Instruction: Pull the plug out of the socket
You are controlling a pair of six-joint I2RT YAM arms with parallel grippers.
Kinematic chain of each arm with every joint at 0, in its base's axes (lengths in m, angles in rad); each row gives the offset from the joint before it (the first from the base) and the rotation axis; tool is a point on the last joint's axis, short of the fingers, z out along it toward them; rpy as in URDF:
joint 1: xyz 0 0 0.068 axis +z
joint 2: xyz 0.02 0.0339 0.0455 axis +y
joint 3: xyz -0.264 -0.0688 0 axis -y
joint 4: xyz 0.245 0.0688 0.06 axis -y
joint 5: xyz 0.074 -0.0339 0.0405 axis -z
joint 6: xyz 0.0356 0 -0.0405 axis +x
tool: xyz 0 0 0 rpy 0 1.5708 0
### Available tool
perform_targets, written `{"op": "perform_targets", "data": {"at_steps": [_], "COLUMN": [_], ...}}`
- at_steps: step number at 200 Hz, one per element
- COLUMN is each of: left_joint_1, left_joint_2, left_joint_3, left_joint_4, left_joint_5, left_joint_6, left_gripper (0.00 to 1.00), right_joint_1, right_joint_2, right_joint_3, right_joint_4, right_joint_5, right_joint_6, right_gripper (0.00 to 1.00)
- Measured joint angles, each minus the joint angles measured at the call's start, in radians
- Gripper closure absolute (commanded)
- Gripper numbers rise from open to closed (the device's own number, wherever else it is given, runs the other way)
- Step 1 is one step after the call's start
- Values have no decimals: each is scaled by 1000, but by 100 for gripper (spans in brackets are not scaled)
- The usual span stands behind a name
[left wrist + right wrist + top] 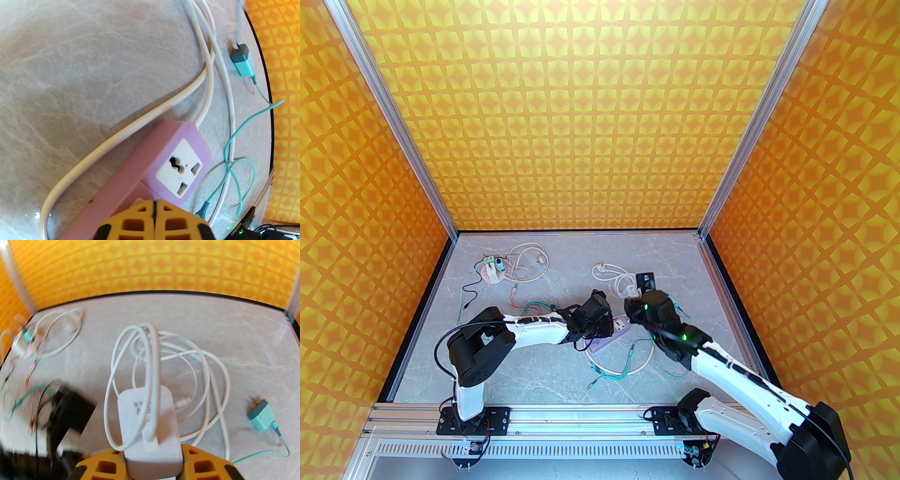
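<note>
One patch of dark print sits on the broad face of the white plug (147,413), but blur smears it past reading. The plug is a smooth, glossy plastic block with rounded corners. It is clamped between the yellow, lattice-ribbed fingers (204,460) of the right gripper (151,451), which holds it just beyond the socket end of the power strip (121,187) and clear of it. A round white cable (152,361) drapes over the plug's face and falls into loose loops on the table (234,317) past that same end.

The power strip is a long lilac bar with softly rounded edges and a matte skin. At its end a square white socket face (179,167) shows three dark cut-outs, one wavy-edged and two nearly rectangular, all open to view. The left gripper (154,204) has its yellow fingers pressed together tip to tip over the strip's body, just behind the socket face. Whether they bear down on the strip I cannot tell. A thick white cord (140,121) curves along the strip's side.

Off the strip's socket end lies a small boxy teal charger (242,61) with metal prongs. Its thin teal wire (239,131) wanders back past the strip. The table is pale grey, veined like marble.
</note>
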Motion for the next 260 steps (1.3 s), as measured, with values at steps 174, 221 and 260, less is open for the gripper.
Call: {"op": "perform_targets", "data": {"at_steps": [174,221,260], "left_joint_1": [30,32,32], "left_joint_2": [-544,-550,-530], "left_joint_3": [-188,-203,-224], "left_joint_4": [-198,-211,-226], "left_joint_5": [-211,-222,-222], "left_joint_6": [204,209,229], "left_gripper": [42,36,35], "right_joint_1": [-518,-615,-618], "right_joint_2": [625,730,767], "right_joint_3": [432,444,468], "right_joint_4": [33,64,56], "right_joint_5": [-269,-419,-462], "right_joint_6": [123,173,183], "right_gripper": [70,63,38]}}
